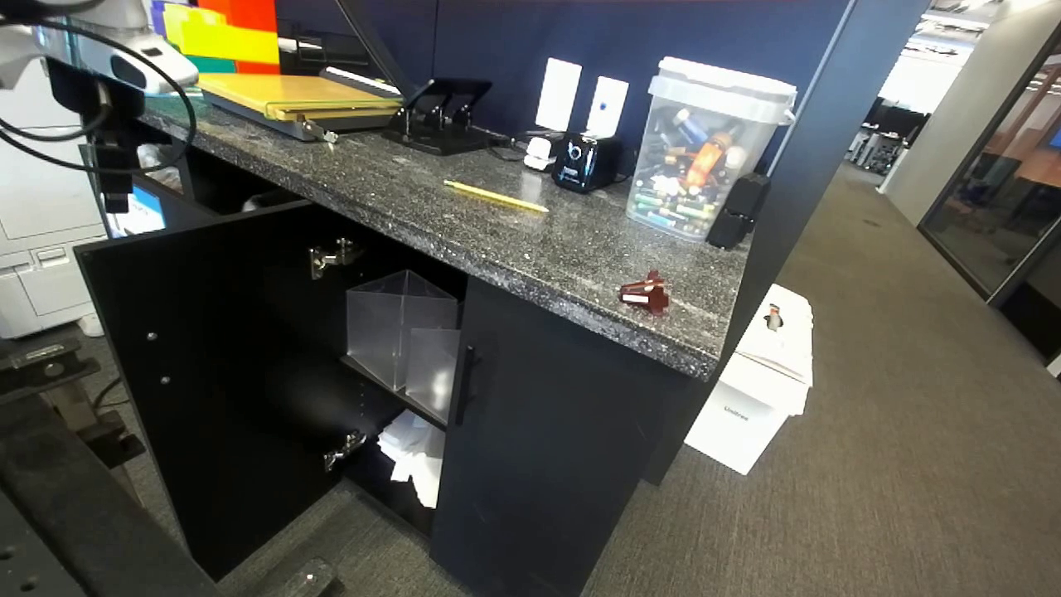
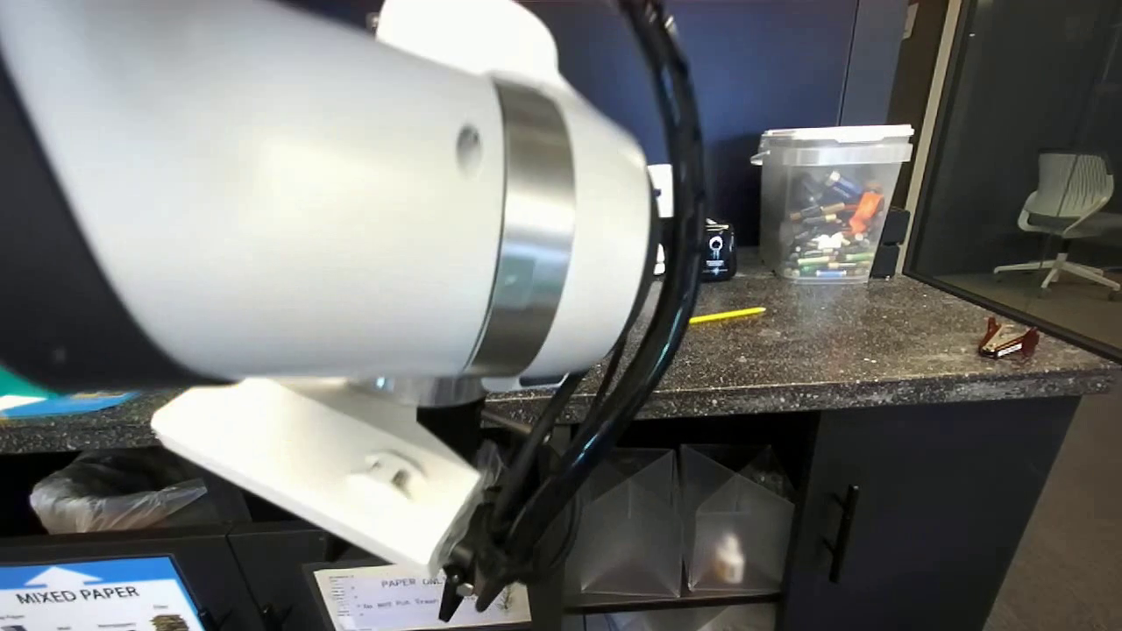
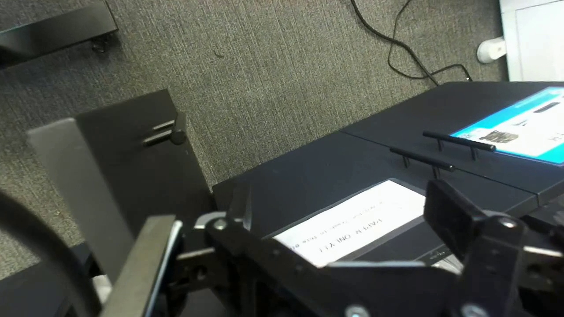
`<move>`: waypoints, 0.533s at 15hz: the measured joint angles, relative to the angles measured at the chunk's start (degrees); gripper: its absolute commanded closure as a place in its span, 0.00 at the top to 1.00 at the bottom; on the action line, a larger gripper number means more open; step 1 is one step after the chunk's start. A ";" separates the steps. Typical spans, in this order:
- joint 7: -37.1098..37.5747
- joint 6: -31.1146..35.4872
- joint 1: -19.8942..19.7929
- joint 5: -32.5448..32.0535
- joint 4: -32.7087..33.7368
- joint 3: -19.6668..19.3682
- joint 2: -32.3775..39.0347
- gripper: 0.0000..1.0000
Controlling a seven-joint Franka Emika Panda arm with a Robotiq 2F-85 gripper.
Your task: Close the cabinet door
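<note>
Cabinet door stands wide open below the front edge of the counter, its inner face and 2 hinges showing in an exterior view. In the wrist view it lies to the left of the gripper, whose jaws are spread apart with nothing held; they look clear of the door, though depth is hard to judge. The next move turns on this: the gripper is on the outer-face side, so a sideways push should swing the door home. The door's long axis runs upright, as does the bar handle near the free edge; pressing there, far from the hinges, probably takes least force. With 1 arm in view, no choice of reach arises.

Speckled and dark, the counter bears a dark red staple remover near its front right corner, a clear tub towards the back right corner and a yellow pencil between the front and back edges. Grey carpet spreads beyond the right edge, with a white box standing on it there.
</note>
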 measured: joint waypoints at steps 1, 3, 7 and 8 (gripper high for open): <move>0.06 0.00 1.31 -0.01 3.13 -1.01 2.99 1.00; 0.32 0.00 3.11 -0.01 8.52 -2.62 7.80 1.00; 1.22 -0.07 3.99 0.01 14.25 -4.60 12.12 1.00; 1.51 -0.13 3.96 0.02 14.60 -5.11 12.23 1.00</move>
